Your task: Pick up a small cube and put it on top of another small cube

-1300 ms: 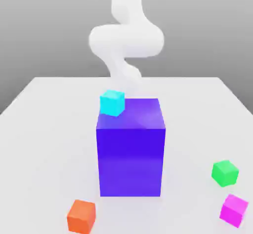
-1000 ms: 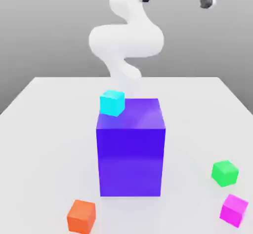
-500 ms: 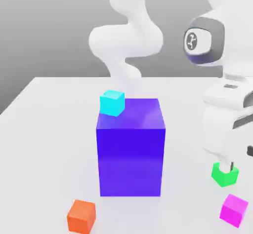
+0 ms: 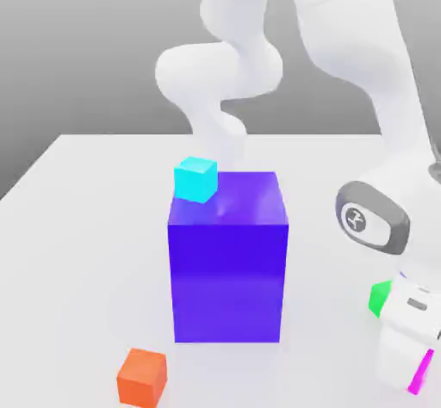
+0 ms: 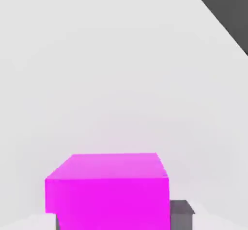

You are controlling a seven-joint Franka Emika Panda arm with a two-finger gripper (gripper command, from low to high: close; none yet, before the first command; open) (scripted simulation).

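A tall purple block (image 4: 226,268) stands mid-table on the white table (image 4: 77,225), before a grey backdrop.

Bright even render light, soft faint shadows

Sim test scene, not a real room: flat white table (image 4: 77,225), blank grey backdrop, plain coloured cubes, big purple block (image 4: 227,268), w/ white arm (image 4: 362,71) reaching down.
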